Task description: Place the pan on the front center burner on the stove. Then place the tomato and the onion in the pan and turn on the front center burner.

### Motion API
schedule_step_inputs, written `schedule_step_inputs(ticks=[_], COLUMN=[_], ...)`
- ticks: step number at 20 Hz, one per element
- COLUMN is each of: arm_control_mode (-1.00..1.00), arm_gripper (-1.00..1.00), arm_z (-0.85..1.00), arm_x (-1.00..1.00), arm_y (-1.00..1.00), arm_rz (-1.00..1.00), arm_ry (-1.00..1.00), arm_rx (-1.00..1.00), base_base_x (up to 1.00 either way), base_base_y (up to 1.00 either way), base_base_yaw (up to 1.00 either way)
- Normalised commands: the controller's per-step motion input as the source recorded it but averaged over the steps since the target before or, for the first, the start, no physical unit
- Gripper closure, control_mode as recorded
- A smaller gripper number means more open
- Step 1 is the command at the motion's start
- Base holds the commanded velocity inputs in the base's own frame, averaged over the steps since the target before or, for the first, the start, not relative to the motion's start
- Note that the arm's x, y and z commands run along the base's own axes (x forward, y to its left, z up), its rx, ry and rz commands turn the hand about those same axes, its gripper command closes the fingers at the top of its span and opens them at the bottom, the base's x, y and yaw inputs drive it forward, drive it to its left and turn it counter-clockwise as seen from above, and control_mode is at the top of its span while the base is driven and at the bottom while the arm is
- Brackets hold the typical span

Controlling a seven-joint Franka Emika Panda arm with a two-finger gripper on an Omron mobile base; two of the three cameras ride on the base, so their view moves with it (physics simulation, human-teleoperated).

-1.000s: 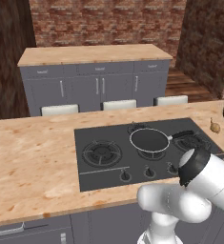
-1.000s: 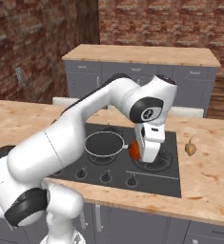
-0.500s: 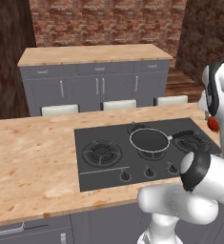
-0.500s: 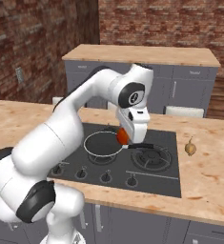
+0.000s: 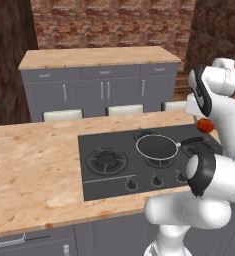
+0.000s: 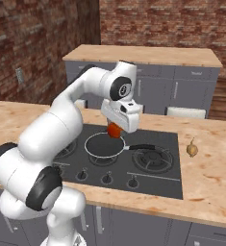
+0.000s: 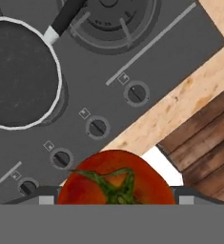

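pan [image 6: 104,145] sits on front center burner of stove [image 6: 157,141], handle toward right burner, inside bare, ready for food. gripper [image 6: 116,130] clamped on tomato [image 6: 115,129], carried high above pan's rim so it can drop in from above. onion [image 6: 192,150] waits on counter [image 6: 215,163] right of stove. knobs [image 7: 97,127] untouched along front edge; burner step judged last.

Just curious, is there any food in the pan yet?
Empty: the pan shows a bare dark inside; the tomato is in the gripper above it.
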Motion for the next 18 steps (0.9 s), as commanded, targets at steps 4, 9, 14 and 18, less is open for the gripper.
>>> schedule_step_inputs(ticks=[4,9,14,18], arm_control_mode=[-1.00,-1.00,-1.00,-1.00], arm_gripper=[1.00,1.00,1.00,1.00], arm_z=[-0.21,-0.26,-0.35,-0.36], arm_x=[0.49,0.48,0.50,0.49], arm_y=[0.40,0.40,0.33,0.22], arm_rz=[0.31,0.29,0.28,0.27], arm_ry=[0.00,0.00,0.00,0.00], arm_rx=[0.00,0.00,0.00,0.00], base_base_x=[0.00,0.00,0.00,0.00], base_base_y=[0.00,0.00,0.00,0.00], base_base_yaw=[0.00,0.00,0.00,0.00])
